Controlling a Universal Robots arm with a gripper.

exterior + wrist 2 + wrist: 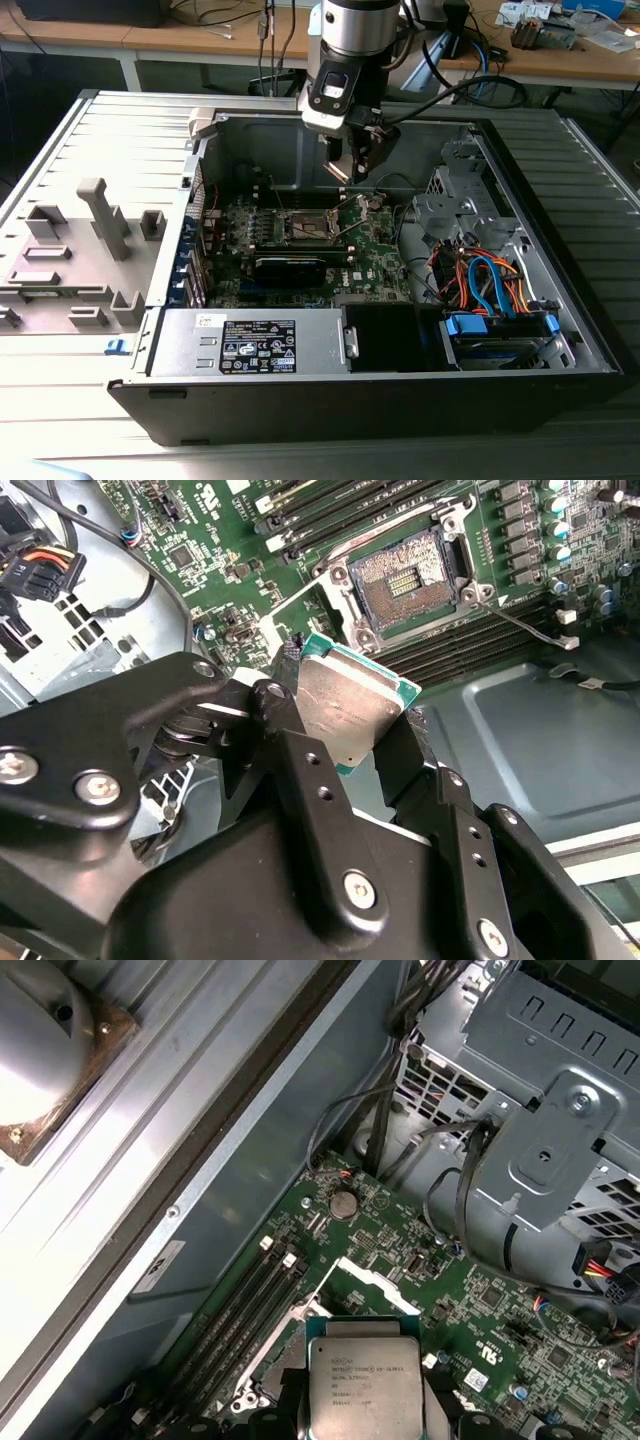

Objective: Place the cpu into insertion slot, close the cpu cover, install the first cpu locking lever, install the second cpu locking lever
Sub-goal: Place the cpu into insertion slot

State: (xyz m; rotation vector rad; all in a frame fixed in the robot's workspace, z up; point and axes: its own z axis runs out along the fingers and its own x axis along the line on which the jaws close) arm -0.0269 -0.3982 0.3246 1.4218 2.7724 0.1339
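The robot's hand (350,728) is clamped on two opposite edges of the cpu (340,695), holding it in the air near the insertion slot (408,578) on the green circuit board (215,575). The slot's dark centre is uncovered.
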